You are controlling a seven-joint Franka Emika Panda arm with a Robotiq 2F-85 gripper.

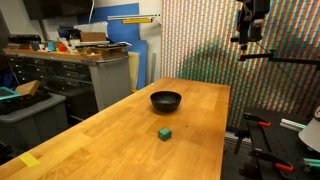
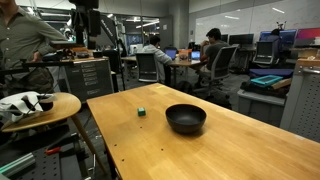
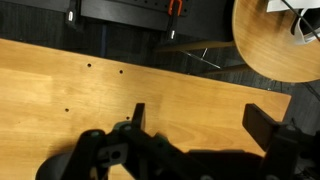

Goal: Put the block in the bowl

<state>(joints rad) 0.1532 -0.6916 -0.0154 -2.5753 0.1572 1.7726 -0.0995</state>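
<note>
In an exterior view, the small green cube block (image 1: 164, 132) is sitting on the smooth wooden desk (image 1: 110, 130), near the round glossy black bowl (image 1: 166, 100). In the wrist view, your hand (image 3: 197, 112) is hanging spread apart, empty.

No writing, label or number can be read in any view. Screens and signs are too small.

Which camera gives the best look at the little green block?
An exterior view: the green block looks largest there, unobstructed, in front of the bowl. In an exterior view from farther off the block is smaller. The wrist view misses it.
</note>
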